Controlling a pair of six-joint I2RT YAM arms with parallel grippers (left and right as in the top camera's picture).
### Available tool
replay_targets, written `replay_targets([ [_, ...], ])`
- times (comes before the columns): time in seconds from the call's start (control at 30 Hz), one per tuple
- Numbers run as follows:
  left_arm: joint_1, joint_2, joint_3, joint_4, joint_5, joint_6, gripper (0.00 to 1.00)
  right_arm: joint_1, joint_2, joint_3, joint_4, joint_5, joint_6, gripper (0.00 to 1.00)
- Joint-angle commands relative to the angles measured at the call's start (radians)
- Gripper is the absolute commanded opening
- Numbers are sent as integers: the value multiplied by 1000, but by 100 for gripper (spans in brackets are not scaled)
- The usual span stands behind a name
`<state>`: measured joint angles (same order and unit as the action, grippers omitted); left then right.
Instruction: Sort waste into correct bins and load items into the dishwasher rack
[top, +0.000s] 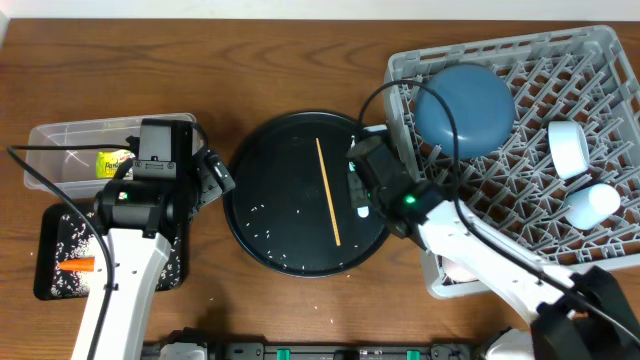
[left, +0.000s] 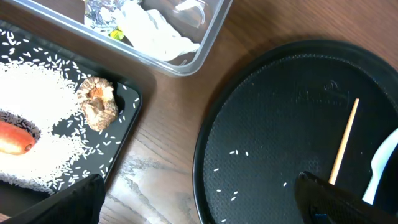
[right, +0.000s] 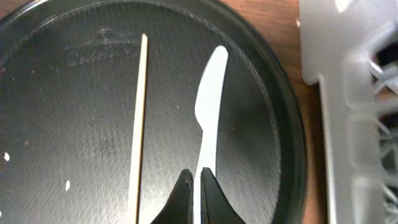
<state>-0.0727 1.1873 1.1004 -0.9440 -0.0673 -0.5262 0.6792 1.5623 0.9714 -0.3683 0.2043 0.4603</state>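
The wooden table (top: 300, 40) bears a round black tray (top: 270, 180). The right gripper (right: 194, 183) is shut, empty, above the pale-blue flat utensil (right: 210, 93); the left gripper (left: 199, 202) gapes.

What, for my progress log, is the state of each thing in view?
Right fingers: shut, empty, above the pale-blue utensil.
Left fingers: open, empty.
Chopstick: flat on round tray.
Plate: in rack.
Carrot: in black tray.
Biscuit: in black tray.
Tissue: in clear tub.
Wrapper: in clear tub.
Rice: mostly in black tray.

Round black tray (top: 260, 170) flat on brown wood-grain table (top: 300, 60), roughly mid-table.
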Motion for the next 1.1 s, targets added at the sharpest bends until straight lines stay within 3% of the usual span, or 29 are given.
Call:
replay_targets([
  [0.0,5,-3,16,-5,-16,2,98,-8,8,-4,-61,-22,85,1],
  [0.13,5,-3,16,-5,-16,2,98,-4,51,-5,-119,-26,124,24],
  [0.23,5,-3,16,-5,-16,2,98,6,99,-5,-111,-29,124,34],
  [0.3,5,-3,16,-5,-16,2,98,11,132,-5,-95,-31,124,36],
  [0.7,5,-3,16,-5,-16,2,98,34,319,-5,-48,-55,130,27],
  [0.83,5,-3,16,-5,-16,2,98,37,322,-5,-58,-55,130,1],
  [1.07,5,-3,16,-5,-16,2,98,34,306,-4,-55,-50,130,1],
])
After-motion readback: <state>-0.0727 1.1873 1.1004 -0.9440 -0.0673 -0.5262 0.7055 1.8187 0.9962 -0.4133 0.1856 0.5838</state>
